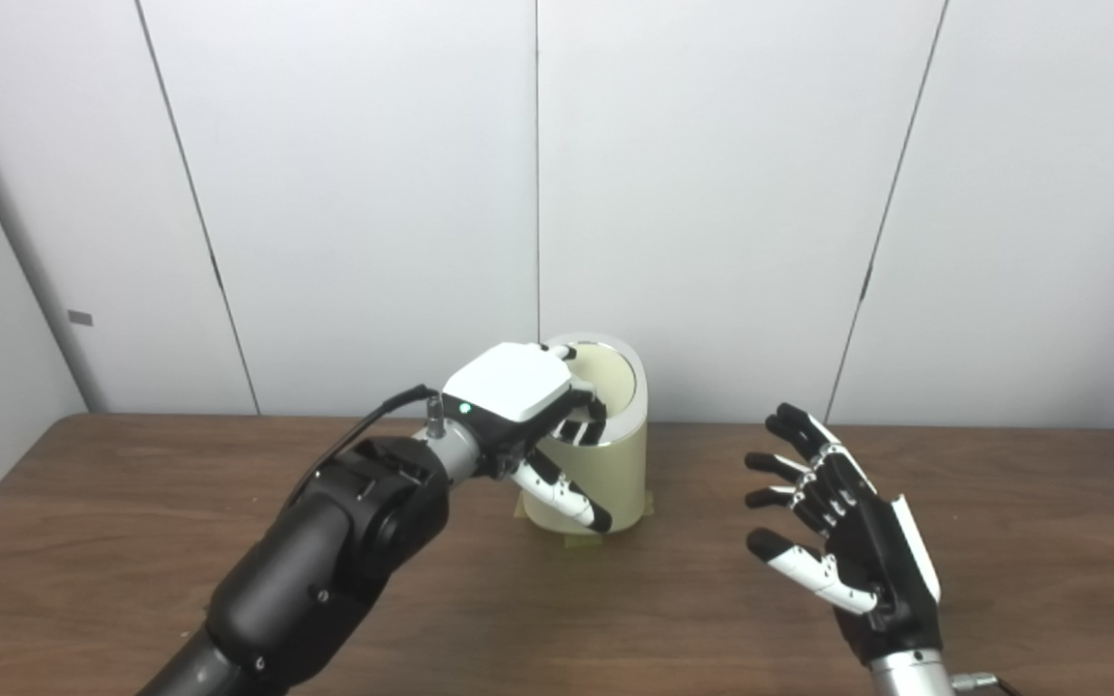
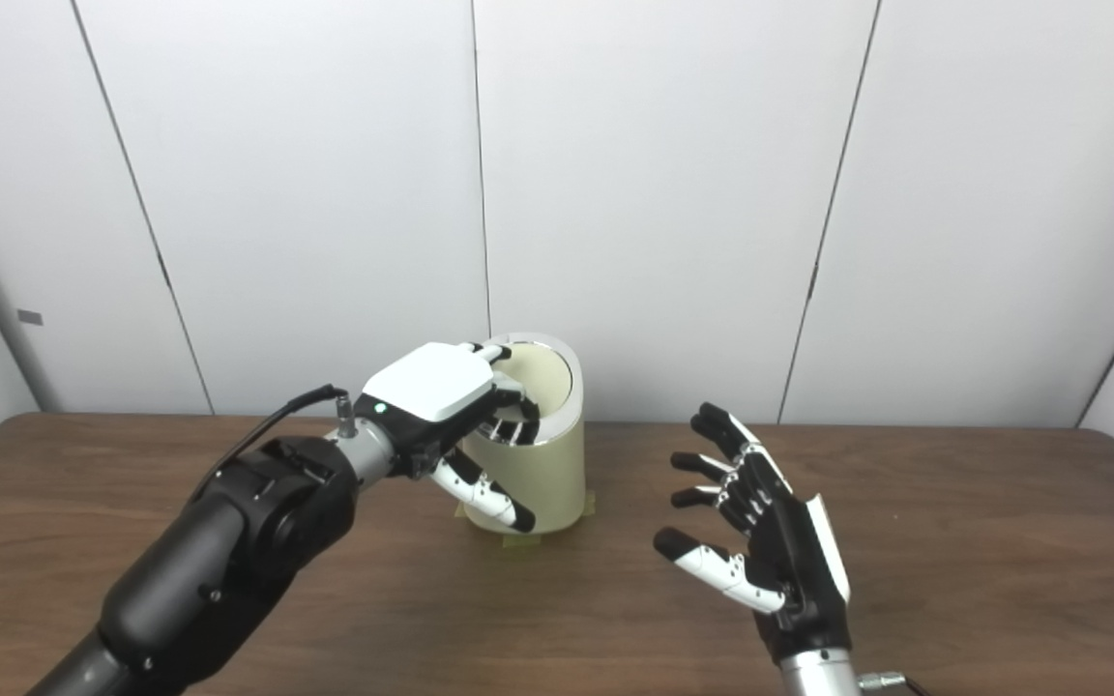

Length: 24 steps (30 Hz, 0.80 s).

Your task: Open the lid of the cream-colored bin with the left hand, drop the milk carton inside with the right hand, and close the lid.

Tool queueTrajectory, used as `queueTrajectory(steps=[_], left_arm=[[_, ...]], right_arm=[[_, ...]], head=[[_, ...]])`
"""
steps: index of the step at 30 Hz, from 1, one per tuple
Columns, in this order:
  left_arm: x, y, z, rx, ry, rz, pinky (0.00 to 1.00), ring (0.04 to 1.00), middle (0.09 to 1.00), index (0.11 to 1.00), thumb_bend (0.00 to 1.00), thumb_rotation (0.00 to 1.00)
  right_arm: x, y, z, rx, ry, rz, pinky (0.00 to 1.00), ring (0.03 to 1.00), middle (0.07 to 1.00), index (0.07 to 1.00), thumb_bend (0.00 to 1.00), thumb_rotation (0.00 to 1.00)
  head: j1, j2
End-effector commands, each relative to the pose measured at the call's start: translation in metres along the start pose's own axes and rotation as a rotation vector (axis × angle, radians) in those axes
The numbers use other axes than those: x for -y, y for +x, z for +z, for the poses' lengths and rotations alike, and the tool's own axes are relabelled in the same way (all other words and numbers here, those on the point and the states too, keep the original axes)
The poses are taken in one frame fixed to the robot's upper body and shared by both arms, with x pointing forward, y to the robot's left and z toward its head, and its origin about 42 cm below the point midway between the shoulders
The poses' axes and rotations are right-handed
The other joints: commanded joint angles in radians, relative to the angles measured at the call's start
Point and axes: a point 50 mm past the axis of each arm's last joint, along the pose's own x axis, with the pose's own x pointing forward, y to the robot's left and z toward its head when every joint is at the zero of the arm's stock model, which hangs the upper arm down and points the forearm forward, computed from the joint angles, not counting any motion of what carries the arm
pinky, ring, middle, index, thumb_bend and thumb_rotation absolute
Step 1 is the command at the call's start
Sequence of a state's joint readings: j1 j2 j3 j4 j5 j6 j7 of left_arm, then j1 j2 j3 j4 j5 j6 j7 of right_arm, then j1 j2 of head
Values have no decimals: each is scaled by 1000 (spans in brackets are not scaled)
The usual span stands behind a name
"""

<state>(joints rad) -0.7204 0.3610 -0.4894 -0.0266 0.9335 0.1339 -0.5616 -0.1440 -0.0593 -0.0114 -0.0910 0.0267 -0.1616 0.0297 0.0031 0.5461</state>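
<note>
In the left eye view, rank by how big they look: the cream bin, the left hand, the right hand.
1. Right hand.
2 and 3. Cream bin, though partly covered by the left hand, and left hand: too close to rank; the right hand sits nearer the camera.

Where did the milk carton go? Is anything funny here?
No milk carton shows anywhere. The right hand is open and empty. The left hand rests on the lid of the cream bin, which looks tipped up.
</note>
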Motion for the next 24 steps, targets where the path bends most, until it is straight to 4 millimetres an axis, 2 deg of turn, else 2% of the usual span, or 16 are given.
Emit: queueTrajectory(steps=[1, 5, 8, 10, 13, 14, 16, 19, 24], left_arm=[[3, -4, -7, 0, -2, -65, 1000, 1000, 782, 755, 1000, 501], [-4, -11, -6, 45, -92, 60, 1000, 981, 772, 752, 990, 457], [-6, -21, -6, 81, -172, 215, 1000, 957, 803, 794, 926, 406], [-5, -26, -7, 93, -206, 302, 1000, 984, 874, 847, 838, 377], [-3, -35, -10, 75, -277, 420, 1000, 998, 910, 882, 775, 337], [0, -40, -12, 64, -338, 470, 967, 988, 907, 881, 753, 301], [6, -48, -16, 46, -459, 532, 747, 861, 867, 859, 710, 231], [18, -60, -20, 22, -658, 570, 665, 803, 838, 840, 699, 211], [56, -88, -24, -22, -1048, 593, 590, 755, 798, 821, 700, 193]], right_arm=[[-1, 13, 18, 84, -6, 4, 572, 742, 866, 858, 824, 420], [-1, 13, 17, 82, -12, 1, 573, 742, 873, 859, 821, 423], [-1, 12, 17, 79, -10, -2, 575, 740, 869, 856, 827, 425], [-1, 12, 17, 79, -6, -2, 572, 742, 869, 854, 829, 421], [-1, 12, 17, 80, -4, -1, 572, 744, 867, 853, 828, 418], [-1, 12, 17, 80, -10, 0, 572, 744, 866, 852, 827, 417], [0, 13, 16, 74, -15, 0, 575, 755, 869, 853, 827, 419], [1, 13, 15, 72, -19, 3, 582, 761, 871, 853, 821, 411], [1, 11, 16, 64, 0, 8, 579, 754, 871, 855, 807, 367]], head=[[4, 5], [3, 5], [3, 5], [3, 5], [3, 5], [3, 3], [4, 2], [4, 1], [6, 4]])
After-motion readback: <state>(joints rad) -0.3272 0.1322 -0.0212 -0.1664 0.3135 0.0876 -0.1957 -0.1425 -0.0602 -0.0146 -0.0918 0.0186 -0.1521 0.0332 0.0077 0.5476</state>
